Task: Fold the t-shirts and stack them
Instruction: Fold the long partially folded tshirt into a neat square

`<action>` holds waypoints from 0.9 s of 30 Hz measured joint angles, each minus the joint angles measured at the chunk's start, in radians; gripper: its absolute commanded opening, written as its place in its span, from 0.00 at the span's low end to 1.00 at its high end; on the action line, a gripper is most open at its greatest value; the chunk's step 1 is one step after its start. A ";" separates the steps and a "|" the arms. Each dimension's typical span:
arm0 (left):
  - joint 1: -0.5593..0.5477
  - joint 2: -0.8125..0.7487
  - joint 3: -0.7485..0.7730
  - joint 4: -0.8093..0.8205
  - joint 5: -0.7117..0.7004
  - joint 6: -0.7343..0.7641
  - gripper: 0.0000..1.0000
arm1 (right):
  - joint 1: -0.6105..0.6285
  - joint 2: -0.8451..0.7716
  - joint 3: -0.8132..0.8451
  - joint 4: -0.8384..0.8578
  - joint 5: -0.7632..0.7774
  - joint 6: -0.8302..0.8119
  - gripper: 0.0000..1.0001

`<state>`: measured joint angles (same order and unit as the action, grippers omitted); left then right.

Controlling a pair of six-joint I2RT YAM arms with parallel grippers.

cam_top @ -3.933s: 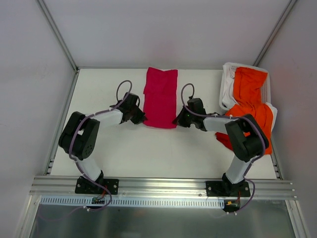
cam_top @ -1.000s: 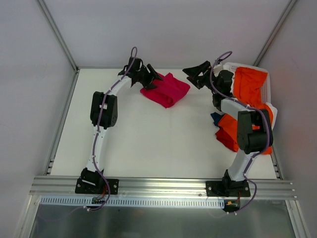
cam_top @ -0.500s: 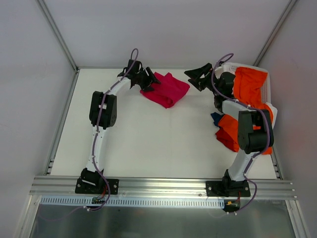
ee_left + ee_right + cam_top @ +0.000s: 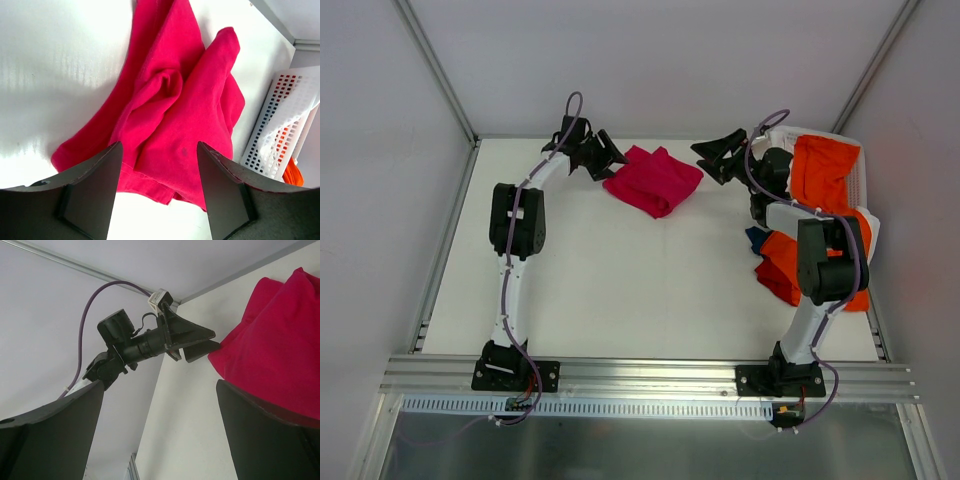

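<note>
crimson t-shirt [image 4: 655, 180] crumpled beside parted left gripper [image 4: 612, 156]

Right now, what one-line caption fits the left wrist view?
Open left gripper faces the roughly folded crimson t-shirt on the white table, perforated white basket at right.

The white bench [image 4: 620, 285] bears a bunched crimson t-shirt [image 4: 655, 181] near its far edge. A white slotted basket [image 4: 861, 182] sits in the far right corner, an orange t-shirt [image 4: 823, 168] spilling out.

The right arm [image 4: 825, 262] covers part of the orange t-shirt [image 4: 823, 172] — a dark blue scrap [image 4: 753, 237] beside it is too small to identify. The right wrist view crops the crimson t-shirt [image 4: 280, 355].
</note>
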<state>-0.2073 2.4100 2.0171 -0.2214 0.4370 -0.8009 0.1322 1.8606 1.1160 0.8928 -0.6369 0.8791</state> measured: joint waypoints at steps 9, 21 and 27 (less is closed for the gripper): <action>-0.009 0.000 0.000 -0.002 0.026 0.000 0.60 | 0.000 0.035 0.000 0.020 -0.005 0.021 1.00; -0.057 0.034 0.024 -0.001 0.038 0.000 0.59 | 0.000 0.085 0.000 0.055 -0.008 0.050 1.00; -0.076 0.057 0.024 0.000 0.050 0.000 0.58 | 0.000 0.089 0.000 0.065 -0.013 0.052 1.00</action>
<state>-0.2836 2.4668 2.0407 -0.2214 0.4873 -0.8005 0.1322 1.9491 1.1160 0.9581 -0.6495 0.9314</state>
